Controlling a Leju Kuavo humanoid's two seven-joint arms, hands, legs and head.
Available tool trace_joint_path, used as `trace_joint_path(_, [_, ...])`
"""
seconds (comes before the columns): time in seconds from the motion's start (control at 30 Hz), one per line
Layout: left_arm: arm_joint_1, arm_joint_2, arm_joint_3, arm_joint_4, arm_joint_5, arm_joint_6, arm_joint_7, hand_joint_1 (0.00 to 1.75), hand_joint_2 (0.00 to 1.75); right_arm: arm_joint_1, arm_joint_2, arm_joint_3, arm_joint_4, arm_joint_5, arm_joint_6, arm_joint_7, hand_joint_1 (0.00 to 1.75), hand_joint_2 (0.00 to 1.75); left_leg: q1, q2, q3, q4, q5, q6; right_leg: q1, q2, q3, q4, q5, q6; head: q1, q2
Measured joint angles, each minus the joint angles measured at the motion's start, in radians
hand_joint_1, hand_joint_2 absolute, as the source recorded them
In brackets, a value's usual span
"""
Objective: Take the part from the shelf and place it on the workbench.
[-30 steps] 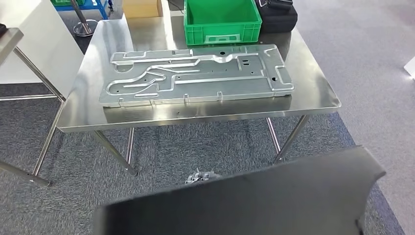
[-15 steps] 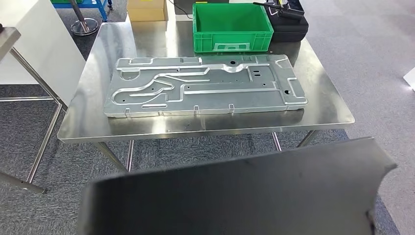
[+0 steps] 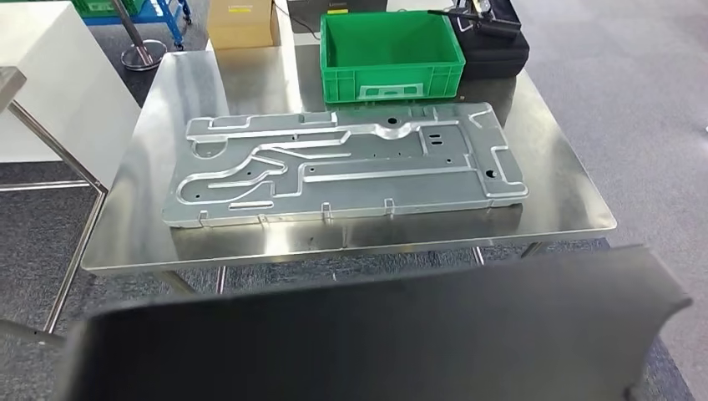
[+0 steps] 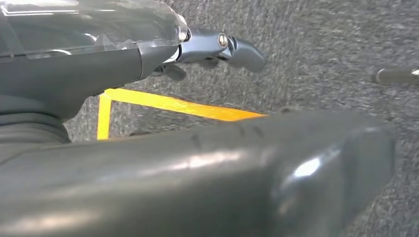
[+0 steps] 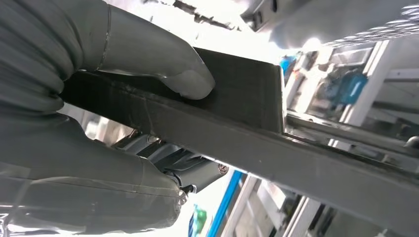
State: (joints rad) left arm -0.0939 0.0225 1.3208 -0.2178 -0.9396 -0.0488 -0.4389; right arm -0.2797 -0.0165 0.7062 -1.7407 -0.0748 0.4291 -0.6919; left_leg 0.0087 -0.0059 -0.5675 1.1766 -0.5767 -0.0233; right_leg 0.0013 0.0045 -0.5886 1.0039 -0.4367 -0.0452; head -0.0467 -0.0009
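Right hand: thick grey thumb pressed flat on one face of the dark panel, darker fingers curled against the opposite face; the panel's edge is pinched between them, a firm clamp.

Left hand: grey thumb in the foreground and a bluish finger beyond it, only carpet between them, not at the dark part; the finger sticks out over bare carpet; cannot tell how far the fingers are spread.

Head view: the dark panel spans the lower frame as a broad flat sheet, held in front of the near edge of the steel workbench, not resting on it; both its ends run toward the frame's lower corners.

On the workbench: a large stamped silver plate lies flat across the middle; a green crate stands just behind it, at the far edge; a black case beside the crate; a cardboard box beyond the far edge; grey carpet all round; a yellow floor line under the left wrist.
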Motion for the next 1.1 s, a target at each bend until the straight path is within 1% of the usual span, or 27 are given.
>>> trace_joint_path(0.03, [0.001,0.000,0.000,0.000,0.000,0.000,-0.001,0.00,0.00,0.003,0.000,0.000,-0.004,0.022,-0.026,0.000,1.61,1.75,0.002,0.000,-0.041,0.060,-0.025,-0.005,0.000,0.000,0.007,0.000,-0.007,0.000,0.000,0.000])
trace_joint_path(0.07, [0.002,0.001,0.000,0.000,0.000,0.000,-0.003,0.00,0.00,0.006,-0.002,-0.001,-0.008,0.047,-0.057,0.000,1.61,1.75,0.004,0.000,-0.075,0.099,-0.037,-0.010,-0.001,0.002,0.015,0.000,-0.014,0.001,0.000,0.000])
trace_joint_path(0.1, [0.004,0.001,0.000,0.000,0.000,0.000,-0.005,0.00,0.00,0.009,-0.003,-0.004,-0.013,0.074,-0.095,0.001,1.61,1.75,0.006,0.000,-0.096,0.106,-0.030,-0.013,-0.002,0.003,0.024,0.001,-0.021,0.003,0.000,0.000])
trace_joint_path(0.13, [0.004,0.001,0.000,0.000,0.000,-0.001,-0.009,0.00,0.00,0.008,-0.005,-0.008,-0.017,0.103,-0.142,0.006,1.61,1.75,0.007,0.000,-0.100,0.078,0.002,-0.015,-0.003,0.004,0.036,0.001,-0.029,0.005,0.000,0.000])
trace_joint_path(0.2, [0.005,0.001,0.000,0.000,-0.001,-0.004,-0.018,0.00,0.00,-0.015,-0.008,-0.027,-0.014,0.167,-0.245,0.032,1.61,1.75,0.010,0.001,-0.073,-0.046,0.106,-0.017,-0.005,0.005,0.056,0.003,-0.046,0.013,0.000,0.000])
trace_joint_path(0.23, [0.004,0.001,0.000,0.000,-0.003,-0.007,-0.023,0.00,0.00,-0.041,-0.009,-0.046,0.000,0.199,-0.296,0.051,1.61,1.75,0.010,0.002,-0.064,-0.104,0.138,-0.015,-0.005,0.007,0.060,0.006,-0.052,0.017,0.000,0.000])
trace_joint_path(0.27, [0.003,0.001,0.000,0.000,-0.006,-0.009,-0.027,0.00,0.00,-0.079,-0.009,-0.069,0.021,0.229,-0.336,0.071,1.61,1.75,0.008,0.003,-0.060,-0.139,0.161,-0.010,-0.005,0.009,0.058,0.009,-0.057,0.023,0.000,0.000])
trace_joint_path(0.33, [0.002,0.000,-0.001,0.000,-0.013,-0.012,-0.033,0.00,0.00,-0.169,-0.011,-0.131,0.087,0.296,-0.392,0.107,1.61,1.75,0.003,0.005,-0.067,-0.154,0.162,0.007,-0.004,0.013,0.050,0.012,-0.062,0.035,0.000,0.000])
trace_joint_path(0.4, [0.001,0.000,-0.002,0.000,-0.017,-0.015,-0.036,0.00,0.00,-0.268,-0.015,-0.192,0.165,0.373,-0.431,0.138,1.61,1.75,0.005,0.005,-0.065,-0.156,0.168,0.022,-0.005,0.010,0.046,0.022,-0.075,0.048,0.002,0.000])
trace_joint_path(0.43, [-0.001,0.000,-0.002,0.000,-0.019,-0.016,-0.037,0.00,0.00,-0.318,-0.019,-0.217,0.204,0.412,-0.455,0.151,1.61,1.75,0.006,0.005,-0.063,-0.159,0.169,0.028,-0.006,0.009,0.036,0.046,-0.090,0.053,0.003,0.000])
trace_joint_path(0.47, [-0.002,0.000,-0.003,0.000,-0.021,-0.017,-0.037,0.00,0.00,-0.367,-0.023,-0.240,0.244,0.452,-0.484,0.166,1.61,1.75,0.008,0.005,-0.061,-0.161,0.169,0.033,-0.007,0.007,0.014,0.092,-0.115,0.058,0.003,0.000])
trace_joint_path(0.53, [-0.003,0.000,-0.003,0.000,-0.024,-0.019,-0.039,0.00,0.00,-0.451,-0.037,-0.274,0.327,0.545,-0.555,0.195,1.61,1.75,0.007,0.004,-0.059,-0.161,0.165,0.039,-0.008,0.005,-0.059,0.225,-0.170,0.064,0.005,0.000])
trace_joint_path(0.57, [-0.003,0.000,-0.004,0.000,-0.025,-0.020,-0.039,0.00,0.00,-0.489,-0.044,-0.286,0.369,0.592,-0.587,0.209,1.61,1.75,0.006,0.004,-0.058,-0.160,0.163,0.040,-0.008,0.005,-0.094,0.280,-0.183,0.065,0.005,0.000])
trace_joint_path(0.6, [-0.003,0.000,-0.004,0.000,-0.025,-0.021,-0.039,0.00,0.00,-0.526,-0.050,-0.294,0.409,0.637,-0.614,0.224,1.61,1.75,0.006,0.003,-0.055,-0.160,0.161,0.041,-0.008,0.005,-0.115,0.303,-0.174,0.065,0.005,0.000])
trace_joint_path(0.63, [-0.003,0.000,-0.004,0.000,-0.025,-0.022,-0.040,0.00,0.00,-0.563,-0.056,-0.299,0.450,0.677,-0.634,0.241,1.61,1.75,0.005,0.002,-0.050,-0.159,0.157,0.041,-0.008,0.005,-0.117,0.285,-0.143,0.064,0.005,0.000])
trace_joint_path(0.67, [-0.003,0.000,-0.004,0.000,-0.025,-0.023,-0.041,0.00,0.00,-0.600,-0.061,-0.302,0.489,0.713,-0.647,0.259,1.61,1.75,0.004,0.001,-0.044,-0.159,0.153,0.040,-0.007,0.004,-0.101,0.230,-0.096,0.059,0.005,0.000])
trace_joint_path(0.7, [-0.003,-0.001,-0.004,0.000,-0.025,-0.024,-0.043,0.00,0.00,-0.637,-0.064,-0.303,0.528,0.747,-0.656,0.280,1.61,1.75,0.003,0.000,-0.039,-0.159,0.149,0.039,-0.006,0.004,-0.077,0.159,-0.049,0.053,0.005,0.000])
trace_joint_path(0.73, [-0.003,-0.001,-0.004,0.000,-0.025,-0.025,-0.045,0.00,0.00,-0.672,-0.067,-0.304,0.564,0.775,-0.660,0.300,1.61,1.75,0.001,-0.001,-0.036,-0.159,0.146,0.036,-0.003,0.004,-0.054,0.098,-0.015,0.048,0.005,0.000])
trace_joint_path(0.77, [-0.004,-0.001,-0.004,0.000,-0.025,-0.026,-0.046,0.00,0.00,-0.706,-0.069,-0.303,0.599,0.802,-0.660,0.320,1.61,1.75,0.000,-0.001,-0.035,-0.158,0.144,0.034,0.000,0.003,-0.038,0.053,0.002,0.043,0.005,0.000])
trace_joint_path(0.8, [-0.004,-0.001,-0.004,0.000,-0.024,-0.026,-0.048,0.00,0.00,-0.737,-0.070,-0.301,0.638,0.828,-0.657,0.340,1.61,1.75,-0.001,-0.001,-0.037,-0.158,0.143,0.031,0.003,0.003,-0.032,0.033,0.004,0.040,0.005,0.000])
trace_joint_path(0.83, [-0.005,-0.001,-0.004,0.000,-0.023,-0.026,-0.049,0.00,0.00,-0.765,-0.070,-0.297,0.678,0.855,-0.652,0.360,1.61,1.75,-0.002,-0.002,-0.038,-0.159,0.144,0.027,0.005,0.002,-0.030,0.027,0.001,0.038,0.005,0.000])
trace_joint_path(0.9, [-0.005,-0.001,-0.004,0.000,-0.022,-0.028,-0.051,0.00,0.00,-0.815,-0.070,-0.285,0.773,0.917,-0.631,0.392,1.61,1.75,-0.003,-0.002,-0.038,-0.160,0.140,0.018,0.000,0.001,-0.025,0.015,0.001,0.032,0.006,0.000])
trace_joint_path(0.93, [-0.006,-0.001,-0.004,0.000,-0.020,-0.029,-0.051,0.00,0.00,-0.837,-0.070,-0.278,0.824,0.947,-0.614,0.402,1.61,1.75,-0.003,-0.001,-0.043,-0.147,0.130,0.013,-0.003,-0.001,-0.020,0.009,0.002,0.028,0.006,0.000])
trace_joint_path(0.97, [-0.006,-0.001,-0.004,0.000,-0.019,-0.030,-0.052,0.00,0.00,-0.858,-0.069,-0.268,0.879,0.976,-0.593,0.412,1.61,1.75,-0.003,-0.001,-0.058,-0.114,0.111,0.009,-0.006,-0.003,-0.016,0.004,0.003,0.024,0.006,0.000])
trace_joint_path(1.0, [-0.006,0.000,-0.004,0.000,-0.017,-0.032,-0.052,0.00,0.00,-0.874,-0.067,-0.256,0.937,1.006,-0.573,0.420,1.61,1.75,-0.001,0.000,-0.084,-0.060,0.085,0.006,-0.007,-0.005,-0.012,0.001,0.003,0.021,0.006,0.000])
trace_joint_path(1.07, [-0.005,0.000,-0.004,0.000,-0.017,-0.035,-0.053,0.00,0.00,-0.889,-0.064,-0.223,1.046,1.063,-0.538,0.429,1.61,1.75,0.002,0.000,-0.154,0.075,0.036,0.000,-0.006,-0.005,-0.008,0.001,0.001,0.017,0.006,0.000])
trace_joint_path(1.1, [-0.005,-0.001,-0.004,0.000,-0.017,-0.037,-0.054,0.00,0.00,-0.888,-0.063,-0.202,1.098,1.090,-0.527,0.429,1.61,1.75,0.003,0.000,-0.178,0.116,0.032,-0.002,-0.005,-0.005,-0.006,0.001,-0.001,0.017,0.006,0.000])
